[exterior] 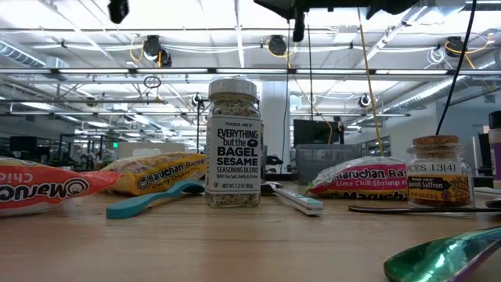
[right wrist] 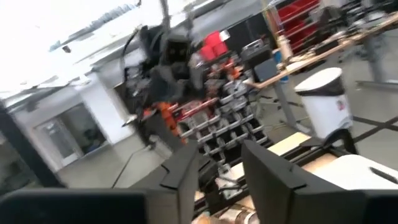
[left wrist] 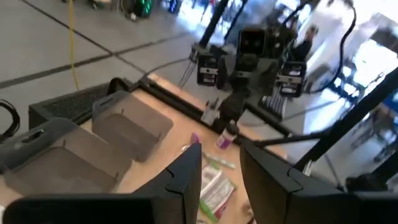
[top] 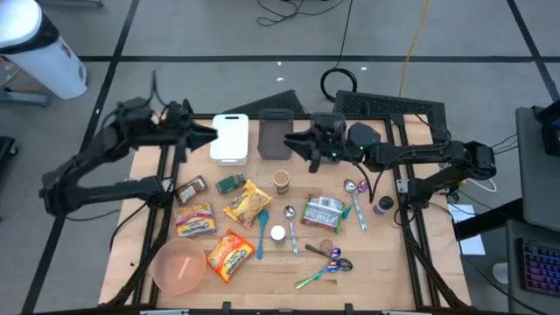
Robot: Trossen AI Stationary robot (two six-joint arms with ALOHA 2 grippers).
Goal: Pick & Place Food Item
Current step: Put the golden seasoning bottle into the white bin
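Several food items lie on the wooden table (top: 376, 262): ramen packets (top: 247, 203) (top: 194, 219) (top: 229, 254), a green packet (top: 322, 213) and a seasoning jar (exterior: 232, 145) standing on its base. My left gripper (top: 210, 133) hangs raised over the table's far left, beside a white container (top: 230, 138). In the left wrist view the left gripper (left wrist: 221, 152) stands open with nothing between its fingers. My right gripper (top: 293, 140) is raised at the far middle, next to a dark bin (top: 274, 136). The right gripper (right wrist: 221, 149) is open and holds nothing.
A pink bowl (top: 179, 265) sits at the near left. Spoons (top: 328, 262) (top: 262, 229) and small jars (top: 282, 181) (top: 383, 206) lie scattered among the packets. Two grey bins (left wrist: 130, 124) stand along the far edge.
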